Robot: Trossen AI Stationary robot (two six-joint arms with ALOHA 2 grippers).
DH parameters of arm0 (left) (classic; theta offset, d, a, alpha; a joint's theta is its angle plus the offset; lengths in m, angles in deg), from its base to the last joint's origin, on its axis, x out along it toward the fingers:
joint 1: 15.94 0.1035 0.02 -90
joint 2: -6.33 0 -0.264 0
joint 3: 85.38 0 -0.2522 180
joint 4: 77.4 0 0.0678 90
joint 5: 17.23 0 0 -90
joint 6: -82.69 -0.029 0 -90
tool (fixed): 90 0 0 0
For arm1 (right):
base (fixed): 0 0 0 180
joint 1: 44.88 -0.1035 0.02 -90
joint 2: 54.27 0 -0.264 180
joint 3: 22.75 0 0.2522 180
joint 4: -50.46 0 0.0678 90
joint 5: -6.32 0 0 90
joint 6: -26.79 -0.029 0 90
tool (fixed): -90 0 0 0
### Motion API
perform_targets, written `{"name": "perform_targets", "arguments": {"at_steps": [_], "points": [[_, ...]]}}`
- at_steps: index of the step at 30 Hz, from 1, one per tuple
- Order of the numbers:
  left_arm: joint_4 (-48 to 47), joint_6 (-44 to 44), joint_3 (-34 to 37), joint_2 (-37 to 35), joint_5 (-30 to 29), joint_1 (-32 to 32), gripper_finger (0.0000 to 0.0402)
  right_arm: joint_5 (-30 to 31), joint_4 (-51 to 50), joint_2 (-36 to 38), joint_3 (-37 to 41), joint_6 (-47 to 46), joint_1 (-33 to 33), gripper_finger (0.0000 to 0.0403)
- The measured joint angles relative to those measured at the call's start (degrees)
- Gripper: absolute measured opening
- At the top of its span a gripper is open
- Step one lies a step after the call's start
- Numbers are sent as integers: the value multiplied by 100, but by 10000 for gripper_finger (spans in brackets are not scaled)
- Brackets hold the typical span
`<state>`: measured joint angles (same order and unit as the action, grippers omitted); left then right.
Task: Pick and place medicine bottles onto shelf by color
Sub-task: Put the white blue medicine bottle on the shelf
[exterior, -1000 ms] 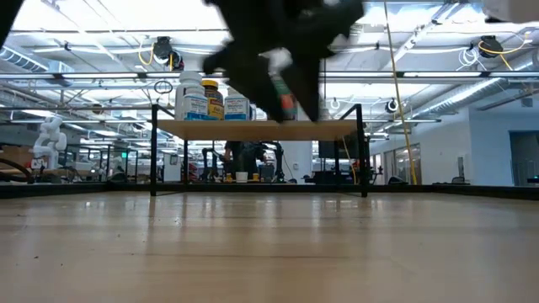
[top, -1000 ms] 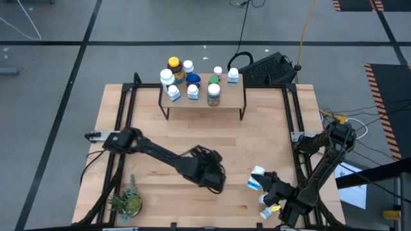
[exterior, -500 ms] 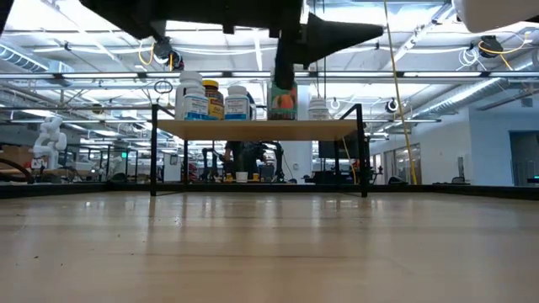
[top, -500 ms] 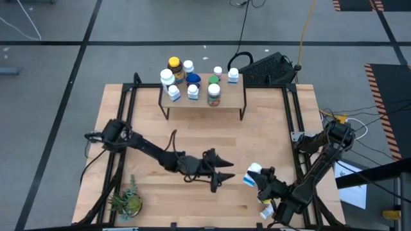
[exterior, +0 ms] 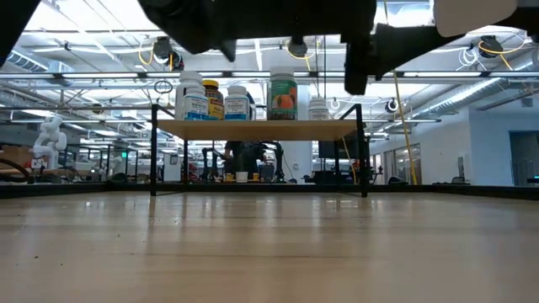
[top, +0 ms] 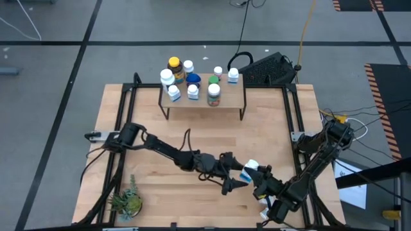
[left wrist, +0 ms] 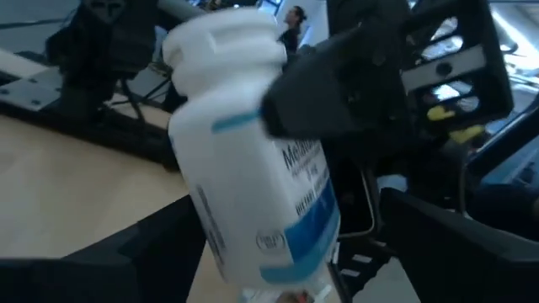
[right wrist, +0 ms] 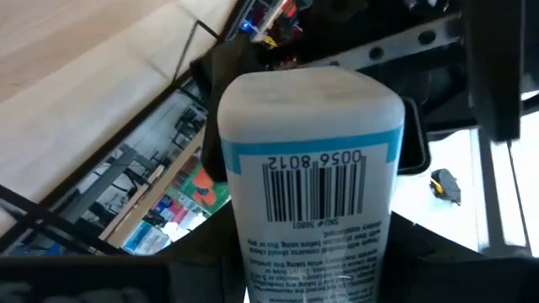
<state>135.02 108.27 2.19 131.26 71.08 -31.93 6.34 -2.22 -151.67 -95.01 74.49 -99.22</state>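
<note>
The wooden table (top: 154, 138) carries the shelf (top: 228, 97), holding medicine bottles (top: 192, 90), and a potted plant (top: 127, 202).

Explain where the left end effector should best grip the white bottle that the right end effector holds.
Probably the white bottle by the free stretch of its labelled body, clear of the right end effector's hold. Come from the left arm's side, with the open left end effector straddling it. Its sides are straight there; match its tilt.

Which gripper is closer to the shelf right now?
Left, narrowly. The left gripper is open at the table's near middle; the right gripper, holding a white bottle, sits just beside it, farther from the shelf.
</note>
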Motion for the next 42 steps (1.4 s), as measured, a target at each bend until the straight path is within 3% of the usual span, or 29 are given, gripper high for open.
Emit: {"name": "perform_targets", "arguments": {"at_steps": [5,13,17,26,32,37,42], "points": [[-10,0,-121,3,168,37,315,33,19,7,0,-2,-52,157],[-199,256,-132,3,230,74,195,-83,275,3,0,37,-57,164],[-265,258,-132,3,254,74,176,-353,448,57,0,-233,-44,180],[-239,391,-149,-16,263,59,186,-1566,905,945,23,-2084,-119,242],[52,-623,-163,-38,297,19,172,-1835,645,1998,17,-3946,-194,280],[102,-1463,-139,-17,-307,-157,171,-2495,169,3020,-5,-5679,-125,289],[-9,-2550,-138,-17,-1595,-371,171,-3612,162,3795,11,-7109,7,285]]}}
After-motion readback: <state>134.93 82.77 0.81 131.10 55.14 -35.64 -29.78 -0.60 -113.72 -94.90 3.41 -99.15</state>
